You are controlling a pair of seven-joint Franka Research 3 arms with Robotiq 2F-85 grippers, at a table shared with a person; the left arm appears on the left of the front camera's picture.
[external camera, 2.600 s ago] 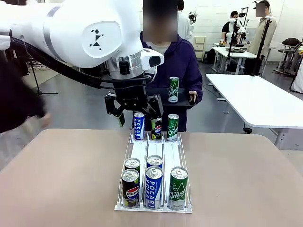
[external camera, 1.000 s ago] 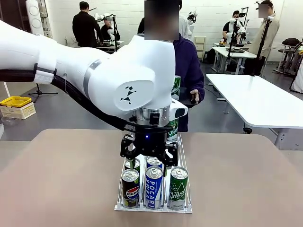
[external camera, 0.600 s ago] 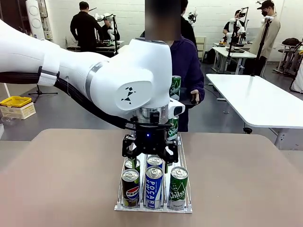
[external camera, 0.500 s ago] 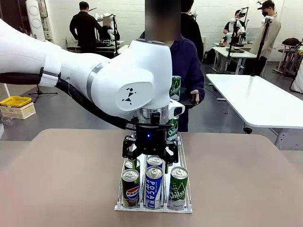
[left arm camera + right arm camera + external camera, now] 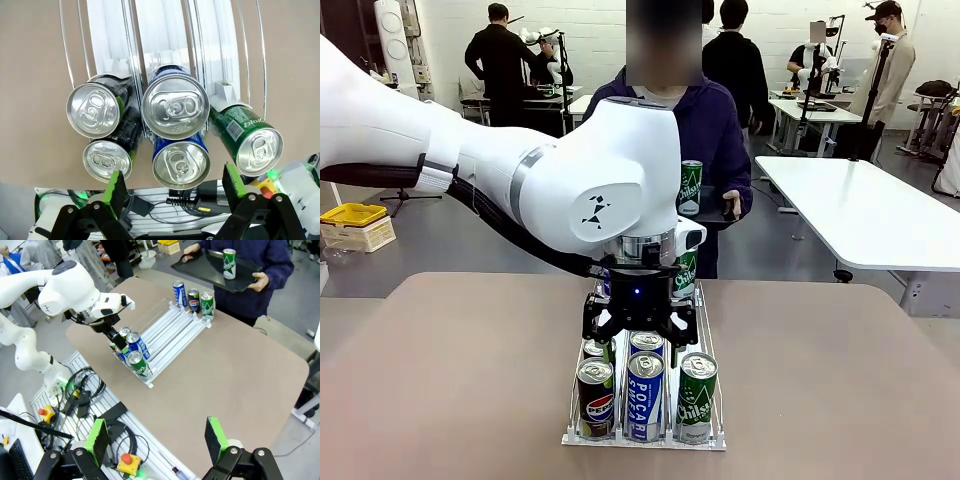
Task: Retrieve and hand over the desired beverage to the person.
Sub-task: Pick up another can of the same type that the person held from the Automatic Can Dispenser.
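A white wire rack [image 5: 706,335] holds cans in three lanes. At its near end stand Pepsi cans [image 5: 595,398], blue Pocari cans [image 5: 645,395] and a green Chilsung can [image 5: 697,397]. My left gripper [image 5: 640,338] hangs open just above the middle lane's second blue can. In the left wrist view its green pads [image 5: 116,187] flank the blue cans [image 5: 181,164], holding nothing. The person [image 5: 712,120] in the navy-purple jacket stands at the far side, holding a black tray [image 5: 200,267] with one green can [image 5: 690,188]. My right gripper [image 5: 157,437] is open, high above the table.
More cans stand at the rack's far end [image 5: 193,299], with a green one [image 5: 686,272] beside my arm. The brown table [image 5: 820,380] is bare on both sides of the rack. A white table [image 5: 860,205] stands at the right, and people stand farther back.
My left gripper has come from the rack's far end to its near cans and sunk well lower over them. It stays open. People in the background have shifted.
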